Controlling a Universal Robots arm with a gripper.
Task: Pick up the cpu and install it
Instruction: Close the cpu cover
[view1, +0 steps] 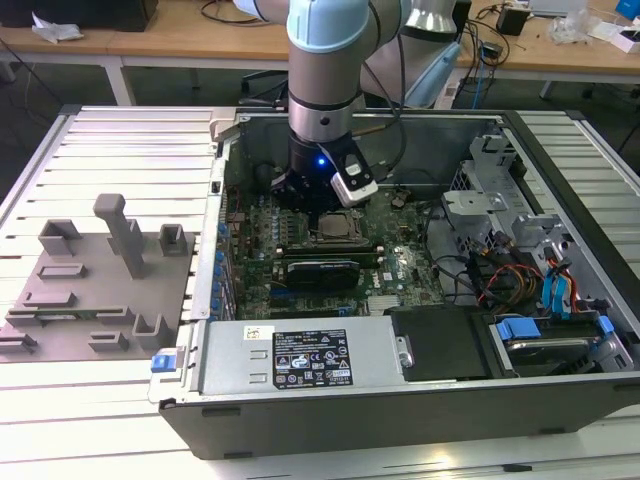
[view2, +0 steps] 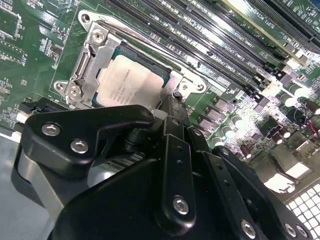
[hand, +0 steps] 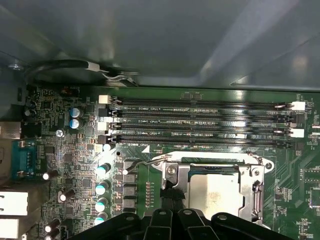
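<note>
Motherboard (view1: 398, 266) in open case (view1: 400, 425): cpu (view2: 132, 82) lies in the socket (view2: 92, 55) just under the gripper (view2: 170, 107), which is shut and empty. Latching step, apparently; it calls for pressing the socket lever down.

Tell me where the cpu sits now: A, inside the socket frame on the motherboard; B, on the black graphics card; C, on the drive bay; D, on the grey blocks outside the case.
A: in the second wrist view the cpu lies flat within the metal socket frame.
</note>
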